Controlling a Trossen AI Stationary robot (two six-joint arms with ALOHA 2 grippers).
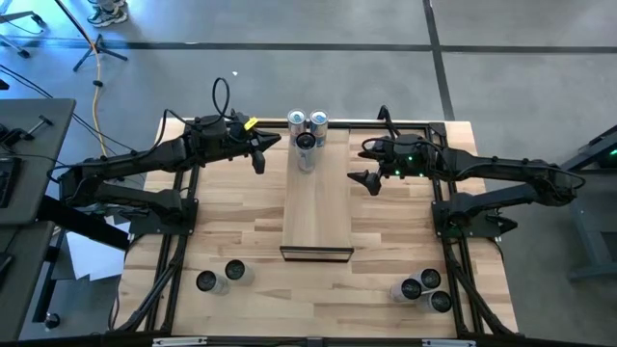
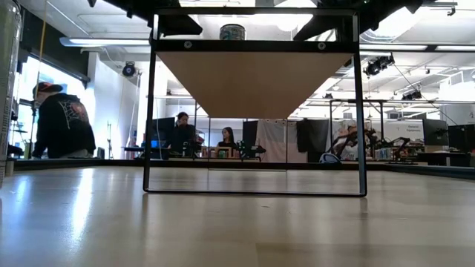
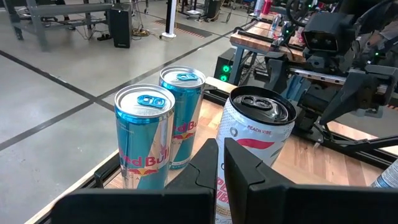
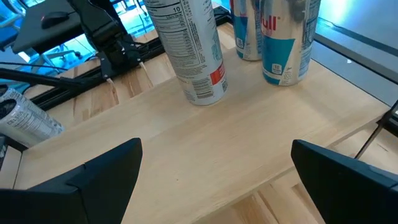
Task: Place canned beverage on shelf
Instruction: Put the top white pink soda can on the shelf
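The shelf [image 1: 316, 207], a long light-wood platform on a black frame [image 2: 151, 111], runs down the table's middle. On its far end three cans stand upright on their bases: two blue ones [image 1: 296, 120] [image 1: 319, 121] and a white can [image 1: 306, 145] just in front of them. My left gripper [image 1: 258, 156] hovers shut to the left of the white can [image 3: 255, 143], apart from it. My right gripper [image 1: 366, 179] hovers open to the right of the shelf, its fingers spread wide over the shelf's wood [image 4: 205, 143] with nothing between them.
Two cans [image 1: 206, 280] [image 1: 234, 272] stand on the table near its front left, three more [image 1: 412, 288] [image 1: 430, 280] [image 1: 440, 301] near its front right. The shelf's near part is bare wood. People sit and stand in the room beyond the table [image 2: 63, 119].
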